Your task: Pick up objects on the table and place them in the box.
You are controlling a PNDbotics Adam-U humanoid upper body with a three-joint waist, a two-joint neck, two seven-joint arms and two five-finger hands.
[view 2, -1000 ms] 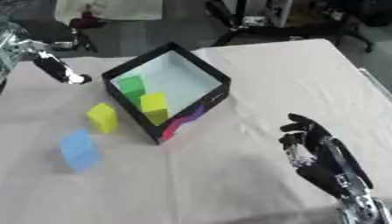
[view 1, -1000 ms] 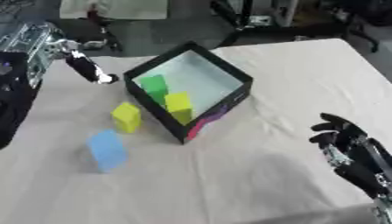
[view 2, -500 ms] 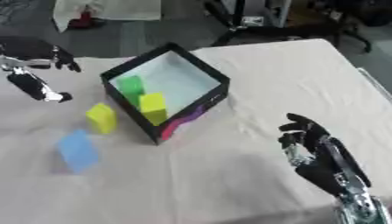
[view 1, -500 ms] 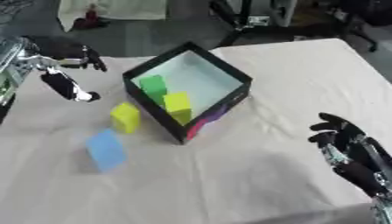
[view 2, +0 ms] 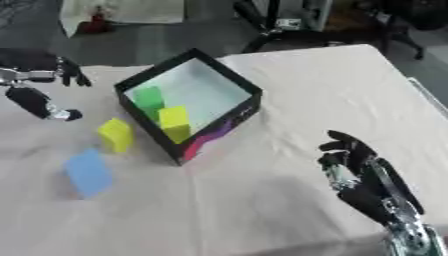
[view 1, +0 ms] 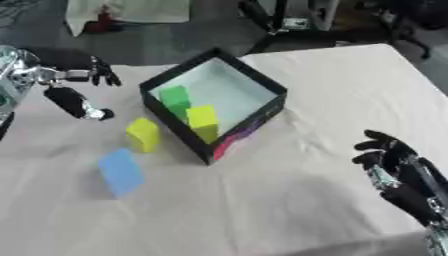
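Nearest, at about four o'clock in the left eye view, the right hand rests idle over the bench, palm inward, its fingers loosely bent and holding nothing. The bench is covered with a pale cloth that shows soft creases, so a block may drag on it rather than slide.

At eight o'clock lies the blue block, a flat-faced slab tipped a little on the cloth. Just beyond it, toward nine o'clock, stands the yellow block, upright and just beside the outer wall of the box, apart from it by a narrow strip of cloth. These two are still to go in. All the blocks look matte and hard-edged, with plain faces that should take opposed fingers well.

The box sits near the centre, turned corner-on: black rim, pale smooth lining, a bright magenta patch on its near wall. Inside it a green block and a yellow-green block lean against the left wall.

Farthest, at ten o'clock, the left hand hangs above the cloth, released and empty, thumb and fingers spread apart.

The yellow block looks like the likely next pick. The left hand should descend over its two free faces, staying off the box wall, close across the narrow width, lift clear of the rim, and release over the open right half.
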